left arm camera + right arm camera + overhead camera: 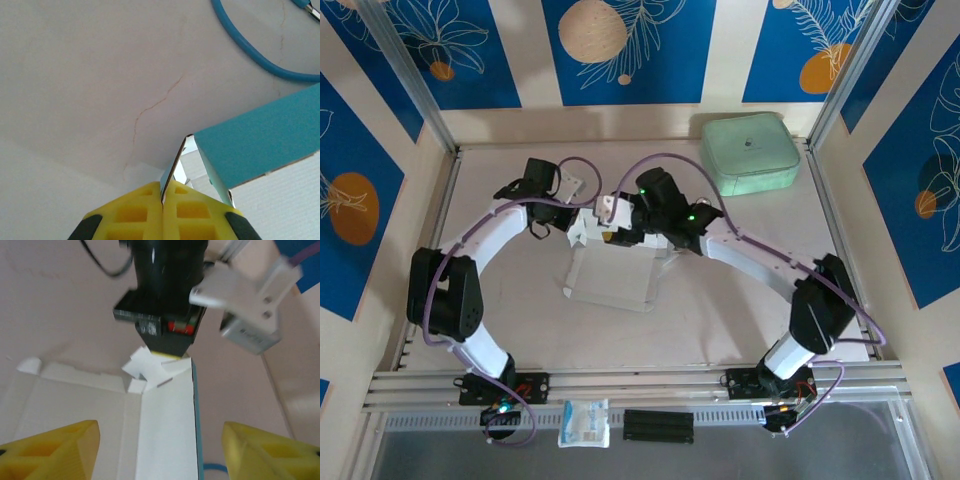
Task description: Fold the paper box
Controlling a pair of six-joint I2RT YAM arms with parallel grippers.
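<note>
The paper box [610, 282] at the desk [750, 300] centre is light, floppy card, so hold flap edges: your left gripper [162, 199] pinches one, your right gripper [160, 450] hangs spread

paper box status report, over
Left pincer shut on box flap. Right pincer open above it. Box partly folded. Case in far corner, apart.

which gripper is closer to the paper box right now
Left. The left gripper has its jaws shut on a flap edge of the paper box; the right gripper hangs open over it.
</note>
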